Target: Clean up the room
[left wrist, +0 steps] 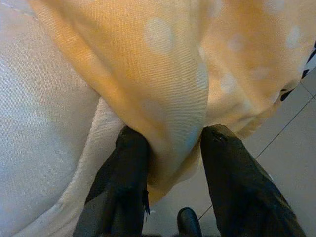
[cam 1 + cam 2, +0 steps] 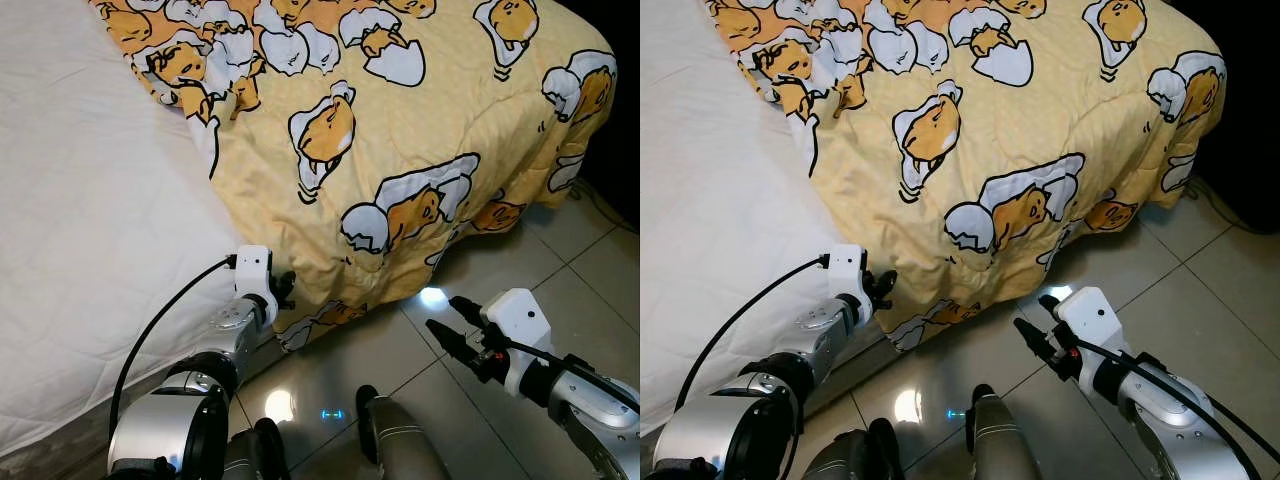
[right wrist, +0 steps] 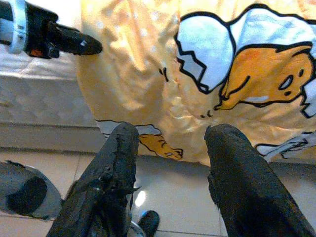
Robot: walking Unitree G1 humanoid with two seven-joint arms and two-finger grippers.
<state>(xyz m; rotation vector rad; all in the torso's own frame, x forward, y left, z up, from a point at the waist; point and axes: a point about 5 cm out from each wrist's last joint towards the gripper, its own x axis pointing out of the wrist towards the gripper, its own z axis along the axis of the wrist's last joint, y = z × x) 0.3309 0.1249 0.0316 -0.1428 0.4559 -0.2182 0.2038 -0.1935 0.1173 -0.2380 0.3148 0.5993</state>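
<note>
Bedding takes up most of the scene: a white mattress [image 2: 90, 220] runs out of frame at the robot's left and top, and a yellow blanket [image 2: 400, 130] printed with cartoon egg figures covers its far and right part, draped over the near edge so that its hem hangs down to the grey tiled floor [image 2: 560, 270]. The blanket's upper reach is cut off by the picture's top edge, and its far right corner fades into a dark area where nothing can be made out. Whatever lies under the hanging cloth is hidden, as is the bed's side behind it. At the mattress edge the left gripper [image 2: 283, 288] sits against the blanket's hanging border; in the left wrist view a fold of the yellow cloth [image 1: 168, 123] lies between the two black fingers [image 1: 126, 173], which are set moderately apart with the fabric touching both, though whether they are pinching it tight cannot be told. The right gripper [image 2: 447, 313] hovers above the floor, just beside the draped hem but apart from it, its fingers [image 3: 118, 168] spread wide with nothing between them. Small bright reflections glint on the tiles near the robot's legs.
</note>
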